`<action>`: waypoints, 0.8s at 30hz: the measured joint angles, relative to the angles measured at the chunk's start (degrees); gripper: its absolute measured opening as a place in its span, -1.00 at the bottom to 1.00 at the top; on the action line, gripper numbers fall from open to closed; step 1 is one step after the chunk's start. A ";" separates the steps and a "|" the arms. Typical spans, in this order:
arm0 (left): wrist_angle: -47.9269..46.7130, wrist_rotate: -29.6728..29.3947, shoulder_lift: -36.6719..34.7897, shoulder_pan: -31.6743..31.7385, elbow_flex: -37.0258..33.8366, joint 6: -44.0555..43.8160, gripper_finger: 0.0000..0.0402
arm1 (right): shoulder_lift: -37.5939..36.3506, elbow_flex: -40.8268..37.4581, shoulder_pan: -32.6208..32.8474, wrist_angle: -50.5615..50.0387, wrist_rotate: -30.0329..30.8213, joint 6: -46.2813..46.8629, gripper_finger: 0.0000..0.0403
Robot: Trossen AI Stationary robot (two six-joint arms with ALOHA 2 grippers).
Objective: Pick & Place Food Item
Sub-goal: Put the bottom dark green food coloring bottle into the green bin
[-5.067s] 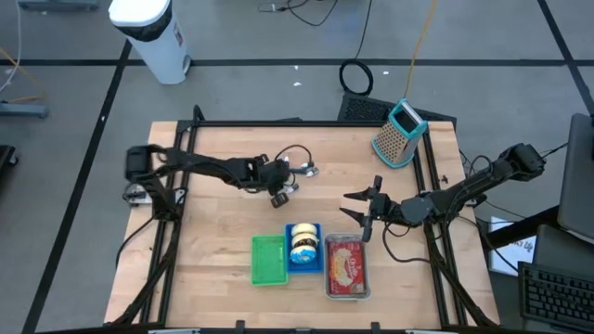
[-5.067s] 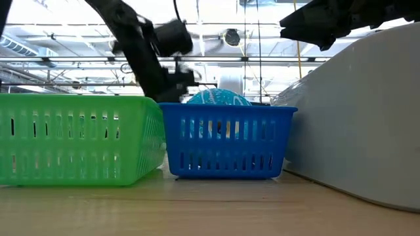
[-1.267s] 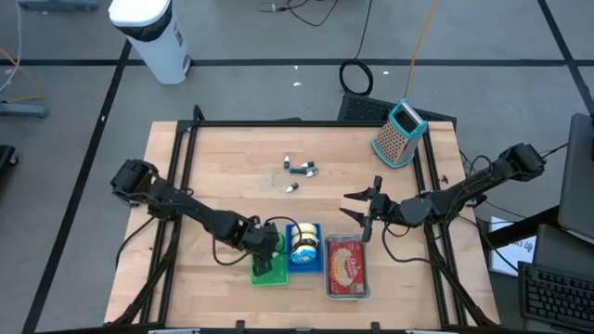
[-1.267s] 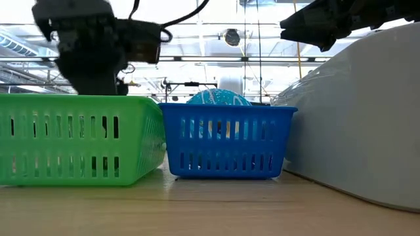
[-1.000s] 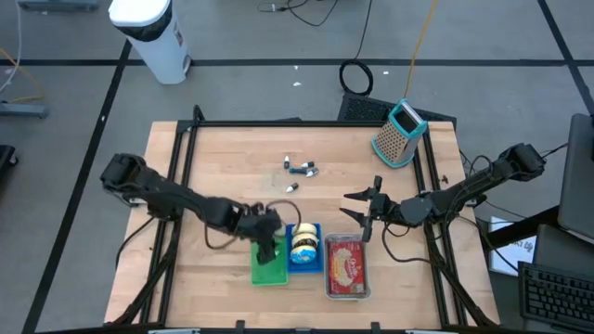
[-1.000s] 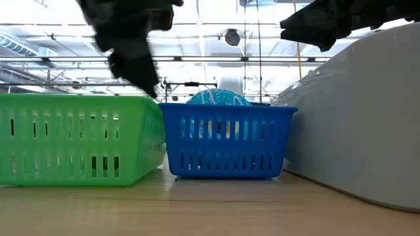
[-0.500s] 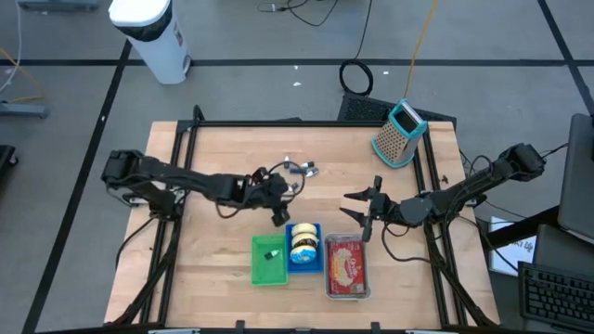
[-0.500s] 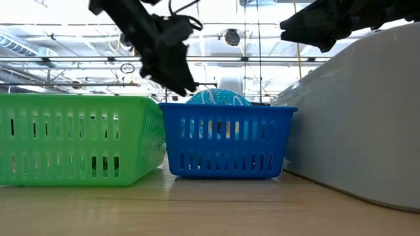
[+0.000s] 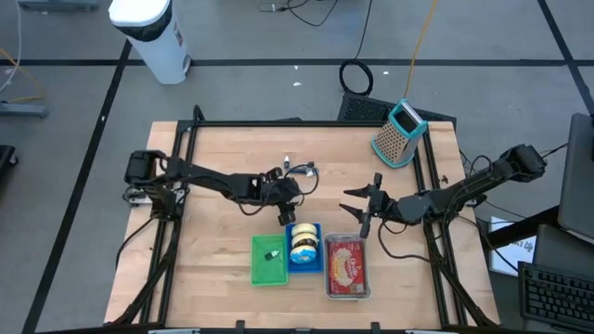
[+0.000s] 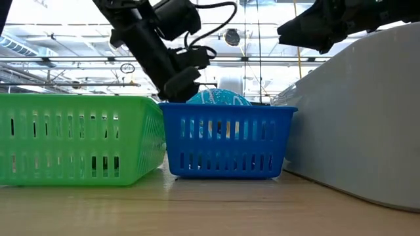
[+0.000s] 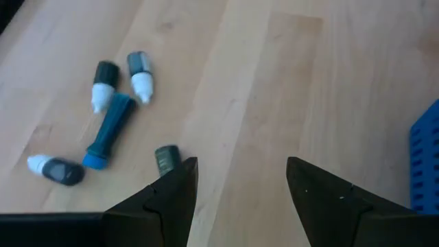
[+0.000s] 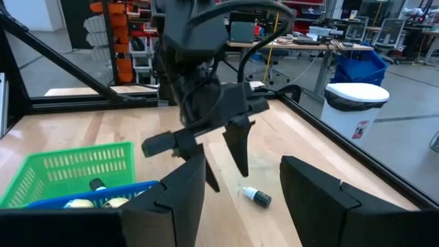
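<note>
Several small bottles and a blue tube lie loose on the wooden table, far of centre. My left gripper hangs open over bare wood between them and the baskets, touching nothing; in its wrist view its fingers frame the table, a dark green-capped bottle beside one tip. A small bottle lies on the floor of the green basket. The blue basket holds round food items. My right gripper waits open at the table's right.
A clear tub with a red pack stands right of the blue basket, near the front edge. A metal grater sits at the far right corner. Black frame rails run along the table's left and right sides. Bare wood lies left of the baskets.
My left gripper has gone from beside the loose bottles slightly toward the table's near edge and a little right, turning about its wrist on the way. A small bottle now shows lying in the green basket.
</note>
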 joint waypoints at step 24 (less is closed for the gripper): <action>26.52 6.42 5.33 0.25 -0.07 9.87 0.12 | 0.00 0.00 -0.09 4.31 0.25 -9.39 -0.10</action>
